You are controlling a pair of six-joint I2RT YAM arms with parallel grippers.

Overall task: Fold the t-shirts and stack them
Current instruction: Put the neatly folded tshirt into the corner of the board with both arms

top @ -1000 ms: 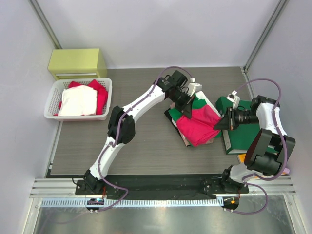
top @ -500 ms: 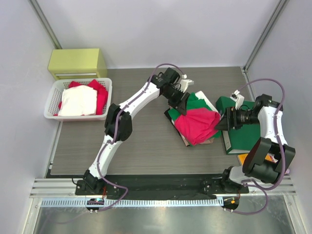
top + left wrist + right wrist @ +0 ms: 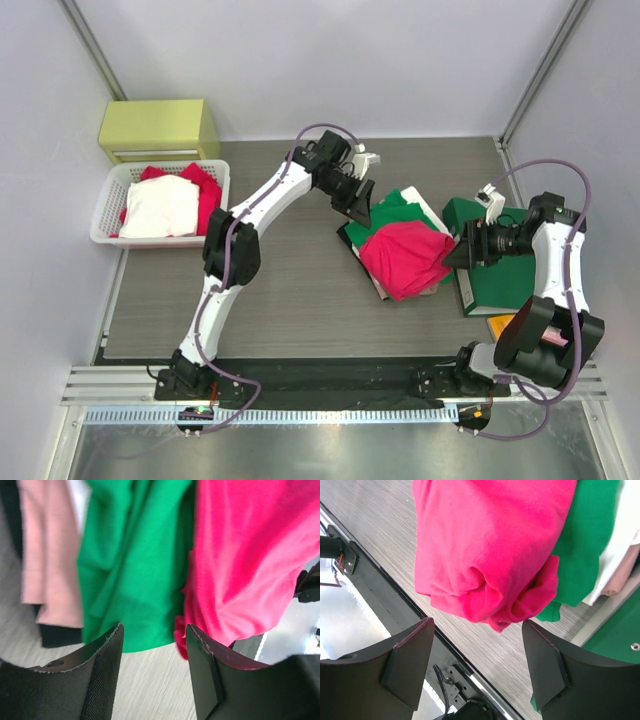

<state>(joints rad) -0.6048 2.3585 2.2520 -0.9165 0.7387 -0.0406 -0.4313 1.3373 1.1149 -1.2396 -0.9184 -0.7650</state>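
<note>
Top external view gives me the pile at the middle-right of the table point(image 3: 280, 290); the pinkish-red t-shirt point(image 3: 403, 258) lies crumpled on top, and the green t-shirt point(image 3: 385, 212) spreads out from under its far-left side; the pile sits just left of the dark-green folder point(image 3: 500, 285), though I cannot say whether the red cloth touches it.

On the left wrist view the pale beige-pink t-shirt point(image 3: 42, 555) shows as a strip beside the green one, with a dark layer point(image 3: 60, 635) under it; the left gripper point(image 3: 155, 630) has its fingers spread with nothing between them; it hovers over bare table just short of the green and red hems, so no cloth is in its grasp.

On the right wrist view the right gripper point(image 3: 477, 625) stands wide apart and empty too; a bunched fold of the pinkish-red t-shirt lies straight ahead of it, and as far as I can see neither finger touches it.

Well apart, at the far left of the table, a white basket point(image 3: 105, 215) holds a folded white cloth point(image 3: 160, 207) lying on a red cloth point(image 3: 207, 190); a yellow-green box point(image 3: 158, 128) stands just behind the basket.
</note>
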